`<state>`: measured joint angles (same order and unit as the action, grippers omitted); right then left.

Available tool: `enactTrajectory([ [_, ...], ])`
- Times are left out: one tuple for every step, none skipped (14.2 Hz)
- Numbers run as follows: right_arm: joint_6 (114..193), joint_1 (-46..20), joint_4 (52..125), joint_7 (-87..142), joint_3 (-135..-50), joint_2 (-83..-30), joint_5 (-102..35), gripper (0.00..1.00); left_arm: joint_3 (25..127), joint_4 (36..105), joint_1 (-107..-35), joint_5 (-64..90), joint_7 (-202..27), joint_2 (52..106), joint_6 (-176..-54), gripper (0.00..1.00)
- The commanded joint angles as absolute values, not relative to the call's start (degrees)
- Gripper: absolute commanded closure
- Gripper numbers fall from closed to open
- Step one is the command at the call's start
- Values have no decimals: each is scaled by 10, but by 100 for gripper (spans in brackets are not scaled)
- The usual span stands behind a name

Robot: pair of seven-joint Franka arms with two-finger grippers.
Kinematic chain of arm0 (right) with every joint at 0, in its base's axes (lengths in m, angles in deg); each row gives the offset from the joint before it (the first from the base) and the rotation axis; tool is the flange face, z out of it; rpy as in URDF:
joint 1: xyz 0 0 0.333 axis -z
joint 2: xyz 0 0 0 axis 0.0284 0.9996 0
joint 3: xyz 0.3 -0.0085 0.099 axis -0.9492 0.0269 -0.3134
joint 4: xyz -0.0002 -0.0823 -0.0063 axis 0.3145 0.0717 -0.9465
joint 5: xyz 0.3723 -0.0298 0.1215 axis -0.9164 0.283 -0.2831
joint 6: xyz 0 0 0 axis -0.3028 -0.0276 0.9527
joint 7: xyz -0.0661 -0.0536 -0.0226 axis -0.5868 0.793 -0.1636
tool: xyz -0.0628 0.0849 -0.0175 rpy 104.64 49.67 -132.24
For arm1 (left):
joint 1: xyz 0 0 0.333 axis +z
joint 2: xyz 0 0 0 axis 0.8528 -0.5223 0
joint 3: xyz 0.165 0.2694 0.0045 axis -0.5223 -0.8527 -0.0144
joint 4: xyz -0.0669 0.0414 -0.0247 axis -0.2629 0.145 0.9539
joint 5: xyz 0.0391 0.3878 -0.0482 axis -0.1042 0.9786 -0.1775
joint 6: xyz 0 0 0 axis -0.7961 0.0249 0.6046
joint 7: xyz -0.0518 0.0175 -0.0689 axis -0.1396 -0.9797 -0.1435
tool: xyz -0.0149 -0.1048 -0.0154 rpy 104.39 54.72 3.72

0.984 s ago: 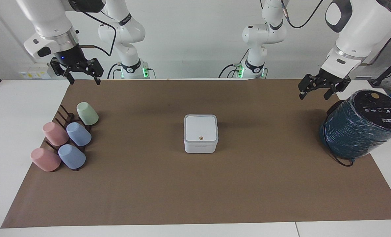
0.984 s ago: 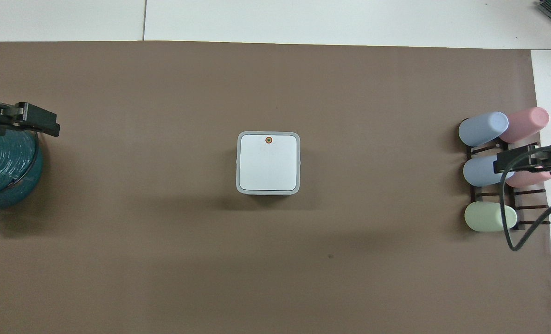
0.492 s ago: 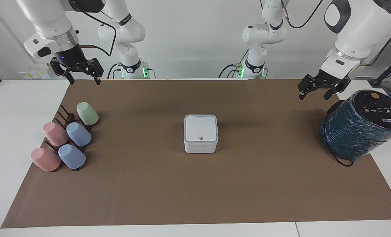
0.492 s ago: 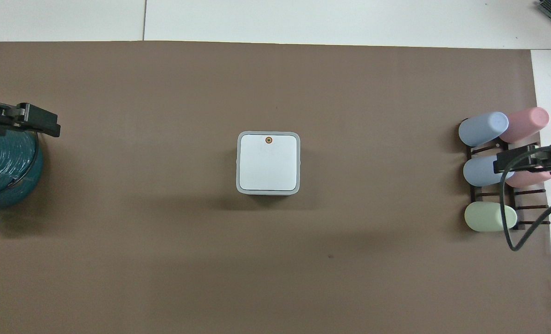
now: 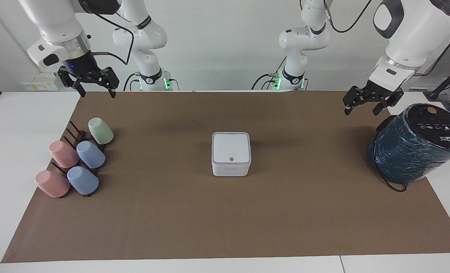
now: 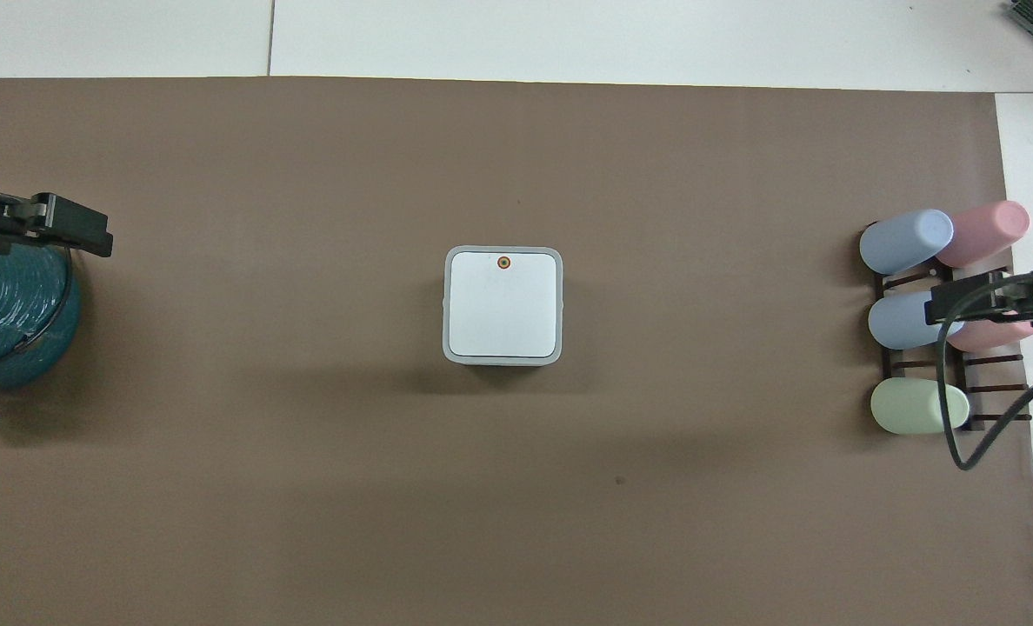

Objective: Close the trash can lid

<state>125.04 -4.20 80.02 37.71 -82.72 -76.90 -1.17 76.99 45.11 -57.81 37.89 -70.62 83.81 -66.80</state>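
Observation:
The trash can is a small white square box in the middle of the brown mat; it also shows in the overhead view. Its lid lies flat and shut on top, with the orange dot on the edge farther from the robots. My left gripper hangs open and empty in the air over the mat, beside the dark teal cylinder. My right gripper hangs open and empty over the mat's edge near the cup rack. Both are well away from the trash can.
A large dark teal wrapped cylinder stands at the left arm's end of the mat. A dark rack with several pastel cups sits at the right arm's end. The brown mat covers the table.

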Motion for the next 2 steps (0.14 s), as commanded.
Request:
enactTrajectory([
  [1248,-36,811,386,-832,-781,-18,0,772,471,-576,391,-700,853,-679,0],
  [1248,-36,811,386,-832,-781,-18,0,772,471,-576,391,-700,853,-679,0],
])
